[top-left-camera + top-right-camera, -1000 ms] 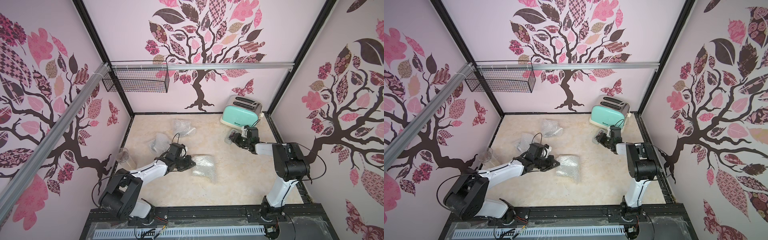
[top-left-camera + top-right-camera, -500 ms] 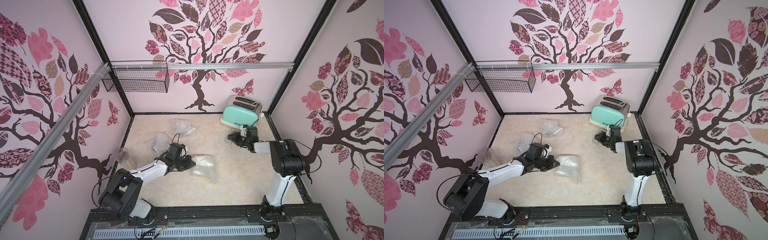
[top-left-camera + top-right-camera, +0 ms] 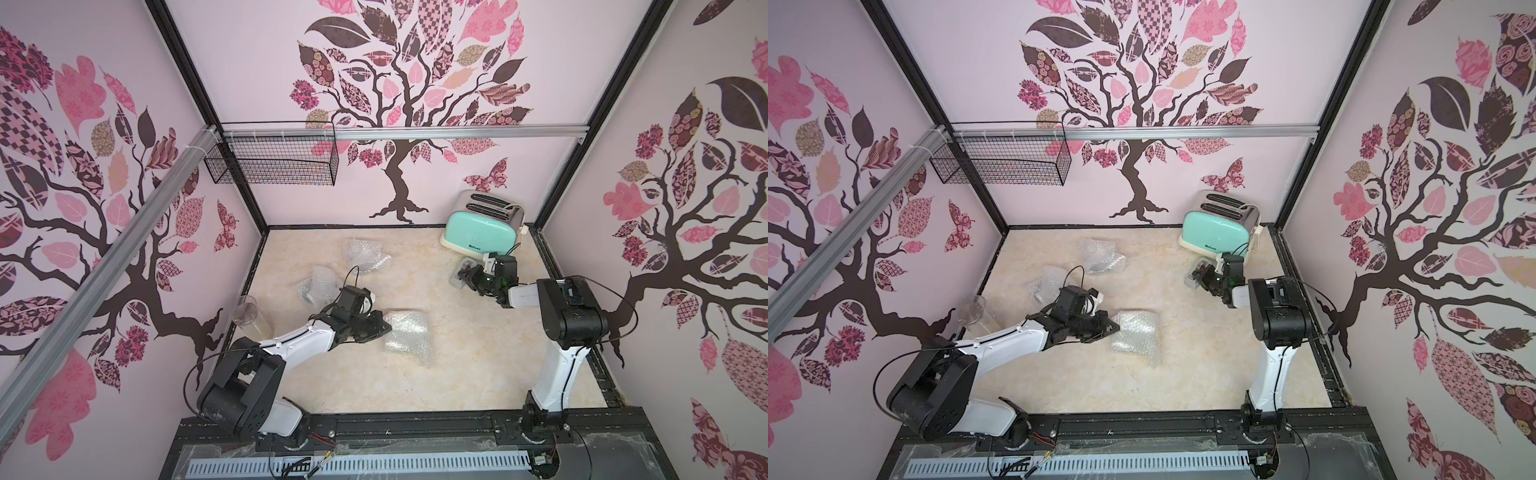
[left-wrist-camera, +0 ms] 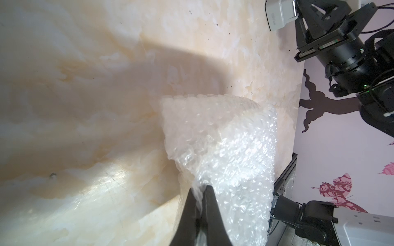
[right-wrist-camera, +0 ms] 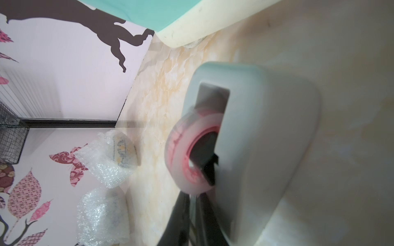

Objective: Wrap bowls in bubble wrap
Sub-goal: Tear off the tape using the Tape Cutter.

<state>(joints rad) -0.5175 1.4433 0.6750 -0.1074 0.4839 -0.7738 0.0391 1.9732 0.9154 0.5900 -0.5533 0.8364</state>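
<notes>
Plastic bubble wrap [image 4: 223, 153], judged light, limp and slick, lies on the table [image 4: 85, 106] just ahead of the left end effector [image 4: 200, 189], clamped on its near edge; a doubled fold should hold best; right end effector [image 5: 193, 198], jaws drawn close, faces a tape dispenser [image 5: 266, 138].

The left arm [image 3: 299, 336] stretches low and forward, left gripper [image 3: 386, 326] clamped tight, while the right arm [image 3: 569, 320] stands upright, forearm reaching ahead, right gripper [image 3: 464, 277] with jaws drawn almost together.

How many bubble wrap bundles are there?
3: back bundle near the wall, middle bundle in front of it, front bundle in the jaws of the left gripper. None seems hidden.
</notes>
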